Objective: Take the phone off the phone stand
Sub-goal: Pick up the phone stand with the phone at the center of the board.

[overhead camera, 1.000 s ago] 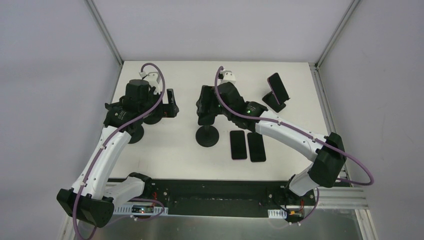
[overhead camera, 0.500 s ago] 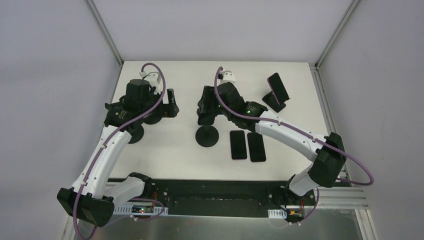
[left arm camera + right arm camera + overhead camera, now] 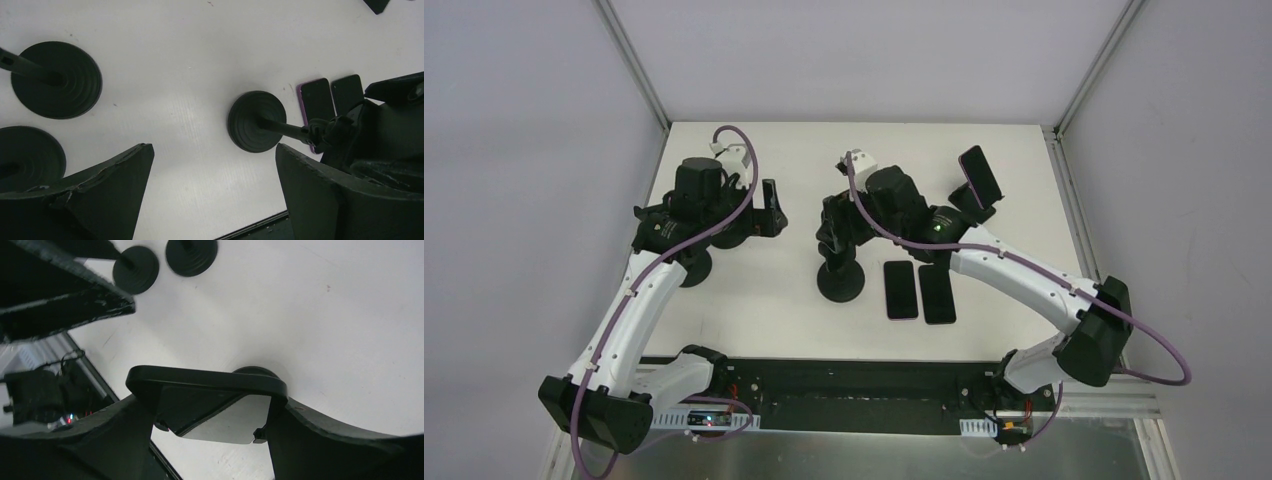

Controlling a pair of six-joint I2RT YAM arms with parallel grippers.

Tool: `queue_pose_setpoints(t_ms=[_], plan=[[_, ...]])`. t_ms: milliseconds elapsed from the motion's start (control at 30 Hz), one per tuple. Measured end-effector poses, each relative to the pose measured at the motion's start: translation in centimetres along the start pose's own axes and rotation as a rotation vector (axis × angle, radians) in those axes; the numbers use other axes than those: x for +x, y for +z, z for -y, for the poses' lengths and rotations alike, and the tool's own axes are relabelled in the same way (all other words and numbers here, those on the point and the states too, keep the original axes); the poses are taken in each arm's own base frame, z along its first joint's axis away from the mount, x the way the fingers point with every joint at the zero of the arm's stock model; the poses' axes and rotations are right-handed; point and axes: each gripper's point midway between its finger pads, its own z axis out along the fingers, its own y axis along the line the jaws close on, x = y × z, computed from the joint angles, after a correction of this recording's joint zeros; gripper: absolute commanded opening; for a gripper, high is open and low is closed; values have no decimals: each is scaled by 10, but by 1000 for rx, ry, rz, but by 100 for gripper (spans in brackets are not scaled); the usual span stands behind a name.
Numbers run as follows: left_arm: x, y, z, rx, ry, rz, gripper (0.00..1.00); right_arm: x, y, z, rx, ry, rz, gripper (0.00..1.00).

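Observation:
A black phone (image 3: 200,407) with a glossy screen sits between the fingers of my right gripper (image 3: 210,410), which is shut on its two side edges. The round base of the black phone stand (image 3: 255,372) shows just behind it. In the top view my right gripper (image 3: 832,240) hangs right over that stand (image 3: 840,280) at the table's middle; the phone is hidden there. In the left wrist view the stand's base (image 3: 256,121) and stem lead up to the right gripper. My left gripper (image 3: 769,208) is open and empty, to the stand's left.
Two phones (image 3: 901,290) (image 3: 937,293) lie flat right of the stand. Another phone (image 3: 979,178) leans on a stand at the back right. Two more round stand bases (image 3: 56,80) (image 3: 25,155) stand under the left arm.
My right wrist has turned and the arm has swung a little right and down, with the gripper still over the stand. The left arm has barely moved.

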Motion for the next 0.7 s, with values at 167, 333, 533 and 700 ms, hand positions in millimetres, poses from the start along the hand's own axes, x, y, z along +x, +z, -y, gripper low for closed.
queue_pose_setpoints(t_ms=[167,333,533,700], plan=[[4,-1,19,126,31,-17,92,14,-20,-18,-184,-144,-55,0],[22,2,38,262,61,-68,90,28,-40,-25,-347,-260,-75,0],[33,-3,61,425,98,-88,89,44,-67,-33,-538,-389,-80,0],[48,-11,88,536,225,-26,93,54,-81,-43,-675,-464,-83,0]])
